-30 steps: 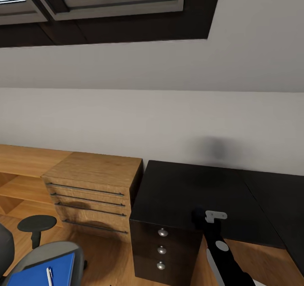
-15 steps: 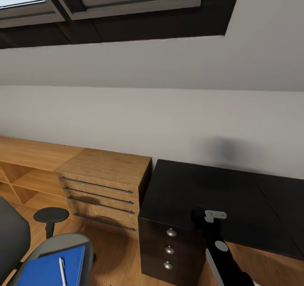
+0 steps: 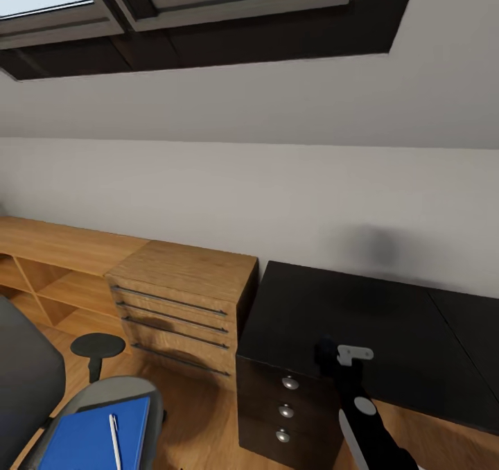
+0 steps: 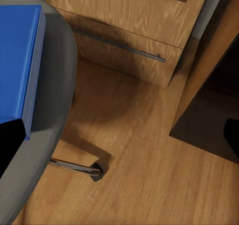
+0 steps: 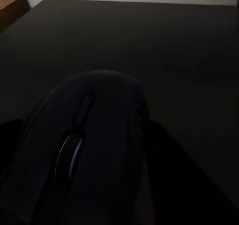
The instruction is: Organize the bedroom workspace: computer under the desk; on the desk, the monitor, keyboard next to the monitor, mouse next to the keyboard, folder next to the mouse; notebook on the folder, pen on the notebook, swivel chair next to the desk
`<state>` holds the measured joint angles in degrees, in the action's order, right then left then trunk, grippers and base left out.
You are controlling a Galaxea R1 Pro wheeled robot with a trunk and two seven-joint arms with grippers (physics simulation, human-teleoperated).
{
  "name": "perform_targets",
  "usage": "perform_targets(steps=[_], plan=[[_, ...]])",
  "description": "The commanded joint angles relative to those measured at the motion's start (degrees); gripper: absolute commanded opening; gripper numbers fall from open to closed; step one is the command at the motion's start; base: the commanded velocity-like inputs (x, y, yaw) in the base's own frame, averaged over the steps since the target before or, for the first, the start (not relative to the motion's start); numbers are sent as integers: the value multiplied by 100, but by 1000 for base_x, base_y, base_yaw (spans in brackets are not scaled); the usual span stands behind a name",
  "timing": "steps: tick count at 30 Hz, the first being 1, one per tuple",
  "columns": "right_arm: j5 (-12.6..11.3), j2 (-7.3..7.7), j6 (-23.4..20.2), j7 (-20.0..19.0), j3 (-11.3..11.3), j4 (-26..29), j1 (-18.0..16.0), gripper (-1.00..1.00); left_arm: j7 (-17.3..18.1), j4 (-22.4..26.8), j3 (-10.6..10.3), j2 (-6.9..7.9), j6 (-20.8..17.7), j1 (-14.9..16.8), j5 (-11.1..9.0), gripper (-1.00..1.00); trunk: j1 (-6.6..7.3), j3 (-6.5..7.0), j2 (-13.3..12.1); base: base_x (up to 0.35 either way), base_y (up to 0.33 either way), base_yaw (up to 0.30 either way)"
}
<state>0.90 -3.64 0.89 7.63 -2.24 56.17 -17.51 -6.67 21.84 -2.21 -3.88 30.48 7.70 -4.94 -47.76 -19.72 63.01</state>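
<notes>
I have the right gripper (image 3: pixel 327 356) raised over the near edge of the long black desk with three silver-knobbed drawers (image 3: pixel 360 324), its fingers clamped around the small black rounded mouse (image 5: pixel 92 145), which the right wrist view shows pinched at both flanks above the dark desktop. I judge the mouse light and rigid but smooth-shelled, so a grip across its waisted sides, as now, should hold; it needs only a gentle set-down. Beside the desk stands a light wooden drawer cabinet with long bar handles (image 3: pixel 181 303). The flat bright blue folder (image 3: pixel 93 439) lies on the seat of the grey padded swivel chair (image 3: pixel 132 394) at the lower left, a slim white pen (image 3: pixel 115 439) resting on top of it. The folder looks thin, stiff and slick; I would take it by an overhanging edge, minding that the pen could roll off. In the left wrist view a dark fingertip (image 4: pixel 10 140) hangs near the folder's edge over the grey chair seat; I cannot tell whether the left gripper is open or closed.
</notes>
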Motion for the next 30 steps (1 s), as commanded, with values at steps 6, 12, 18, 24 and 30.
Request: perform_targets(steps=[6,12,18,24,30], plan=[[-19,3,71,10,-7,-184,-6,-100,-9,-4,-25,2,20,4,-45,100,0,-7,4,1,0,2],[-16,4,60,15,-5,-222,-6,-100,-9,-4,-25,2,24,4,-42,100,0,-7,4,125,0,0],[-12,4,53,19,-5,-257,-6,-100,-9,-4,-25,2,22,4,-42,100,0,-7,4,52,0,0],[-13,4,51,19,-5,-468,-12,-100,-9,-4,-25,2,21,4,-42,100,0,-7,4,6,0,0],[-21,4,51,20,-5,-683,-30,-100,-9,-4,-25,2,21,4,-42,100,0,-7,4,0,0,0]])
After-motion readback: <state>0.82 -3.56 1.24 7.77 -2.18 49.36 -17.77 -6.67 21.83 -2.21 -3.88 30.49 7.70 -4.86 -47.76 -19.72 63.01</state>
